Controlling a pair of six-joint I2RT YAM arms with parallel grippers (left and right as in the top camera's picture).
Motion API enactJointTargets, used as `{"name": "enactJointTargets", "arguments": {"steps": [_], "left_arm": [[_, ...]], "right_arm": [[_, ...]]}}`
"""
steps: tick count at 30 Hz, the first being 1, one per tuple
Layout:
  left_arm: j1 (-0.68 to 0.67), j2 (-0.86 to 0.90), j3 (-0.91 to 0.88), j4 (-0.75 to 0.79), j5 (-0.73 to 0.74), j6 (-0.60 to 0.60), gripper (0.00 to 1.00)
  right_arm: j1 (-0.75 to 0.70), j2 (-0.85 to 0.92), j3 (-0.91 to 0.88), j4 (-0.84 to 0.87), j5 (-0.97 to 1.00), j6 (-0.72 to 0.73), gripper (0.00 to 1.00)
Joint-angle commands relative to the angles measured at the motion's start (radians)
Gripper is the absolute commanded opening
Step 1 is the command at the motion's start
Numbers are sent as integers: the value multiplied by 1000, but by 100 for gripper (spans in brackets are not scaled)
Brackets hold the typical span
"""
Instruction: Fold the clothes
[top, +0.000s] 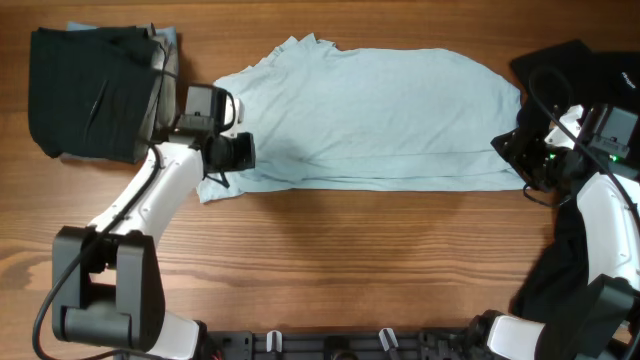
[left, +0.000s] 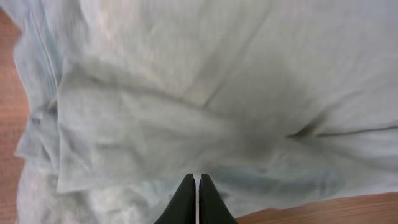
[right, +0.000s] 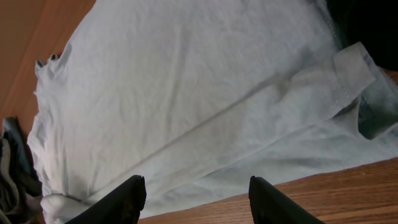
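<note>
The light-blue T-shirt (top: 370, 110) lies flat on the wooden table (top: 350, 260), in the far middle part. Its long axis goes from left to right, and the neck opening is at the far left corner.

The left arm reaches diagonally from its base at the near left. The left gripper (top: 235, 150) is at the shirt's left end with its fingers pressed together; I cannot tell if cloth is between them.

The right arm rises from the near right. The right gripper (right: 197, 183) stands open and empty over the shirt's right end.

A folded black garment (top: 85, 95) lies at the far left and a black cloth (top: 570, 65) at the far right.
</note>
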Motion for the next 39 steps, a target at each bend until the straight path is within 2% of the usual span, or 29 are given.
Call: {"name": "enactJointTargets", "arguments": {"steps": [1, 4, 7, 9, 10, 12, 15, 20, 22, 26, 36, 37, 39], "left_arm": [[-3, -32, 39, 40, 26, -13, 4], [-3, -24, 39, 51, 26, -13, 4], [-3, -24, 39, -49, 26, -3, 6], [-3, -24, 37, -141, 25, -1, 16], [-3, -23, 31, -171, 18, -1, 26], [-3, -23, 8, -199, -15, -2, 36], [-3, -16, -34, -178, -47, -2, 44], [-3, 3, -77, -45, -47, -2, 49], [-3, 8, -77, -18, -49, -2, 48], [-3, 31, -77, -2, -54, -1, 38], [-3, 100, -77, 24, -66, -2, 32], [-3, 100, -77, 27, -69, -2, 29], [-3, 100, -77, 35, -68, -2, 13]], "right_arm": [[3, -12, 14, 3, 10, -18, 58], [3, -12, 14, 4, 10, -17, 58], [3, -12, 14, -6, 10, -18, 58], [3, -12, 14, -12, 10, -20, 58], [3, -12, 14, -12, 10, -20, 58], [3, -12, 14, -10, 10, -20, 58], [3, -12, 14, -8, 11, -20, 58], [3, -12, 14, -8, 10, -20, 58], [3, -12, 14, -9, 10, -20, 58], [3, -12, 14, -11, 10, -20, 58], [3, -12, 14, -9, 10, -19, 58], [3, -12, 14, -9, 10, -19, 58], [3, -12, 14, -9, 10, -20, 58]]}}
